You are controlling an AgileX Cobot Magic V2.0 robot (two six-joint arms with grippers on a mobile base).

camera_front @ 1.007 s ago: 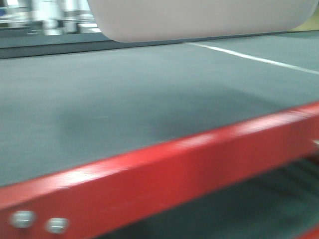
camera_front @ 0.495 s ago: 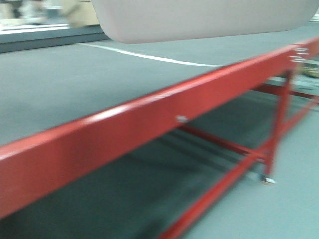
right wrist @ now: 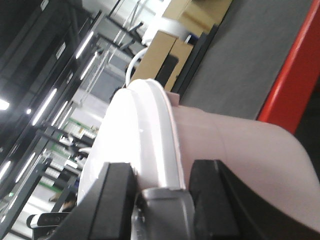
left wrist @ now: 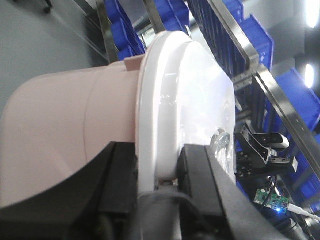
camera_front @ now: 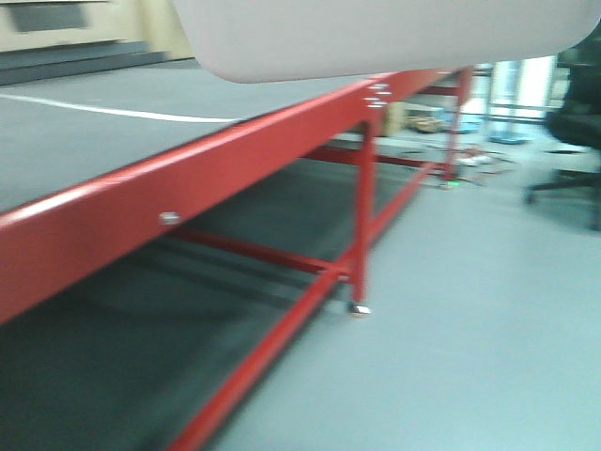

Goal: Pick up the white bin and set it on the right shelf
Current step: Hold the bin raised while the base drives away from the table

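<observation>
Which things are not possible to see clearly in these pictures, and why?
- Front view: the white bin is cut off by the top edge, so only its underside shows. The background items are blurred.
- Both wrist views: the bin's contents are hidden by its lid and walls.
- Left wrist view: the steel rack is partly hidden behind the bin, so its free space cannot be told.

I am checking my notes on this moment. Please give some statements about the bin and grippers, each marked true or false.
1. The left gripper is shut on the rim of the white bin. True.
2. The white bin rests on the red-edged table. False: it hangs above it.
3. Blue crates stand on the steel rack. True.
4. The jaws of the right gripper are open, off the bin. False: they clamp its rim.
</observation>
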